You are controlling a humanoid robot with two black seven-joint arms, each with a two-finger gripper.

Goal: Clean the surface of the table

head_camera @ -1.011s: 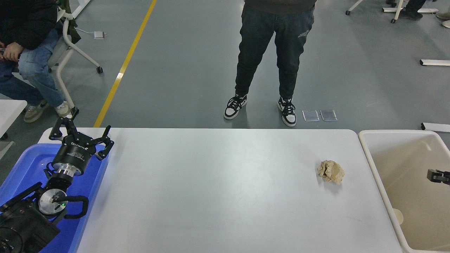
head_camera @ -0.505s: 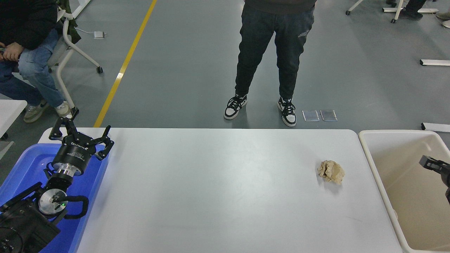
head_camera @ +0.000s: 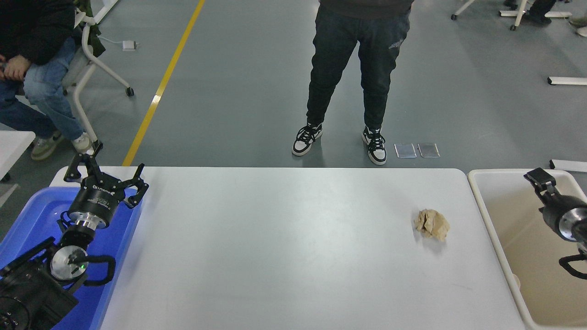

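Observation:
The white table surface (head_camera: 275, 247) spans the middle of the head view. A crumpled ball of brown paper (head_camera: 431, 224) lies on its right part, alone. My right gripper (head_camera: 539, 178) reaches in from the right edge above the beige bin (head_camera: 479, 201), well to the right of the paper ball and apart from it; its state does not show from this angle. My left gripper (head_camera: 104, 172) is parked open over the far end of the blue tub (head_camera: 27, 215) at the lower left, holding nothing.
The beige bin stands against the table's right end, the blue tub against its left end. A person (head_camera: 353, 68) stands just beyond the far edge. Another person (head_camera: 32, 68) sits on a chair at the top left.
My right arm has come further into view from the right edge, its gripper moving up and away over the beige bin. The left arm and the paper ball have not moved.

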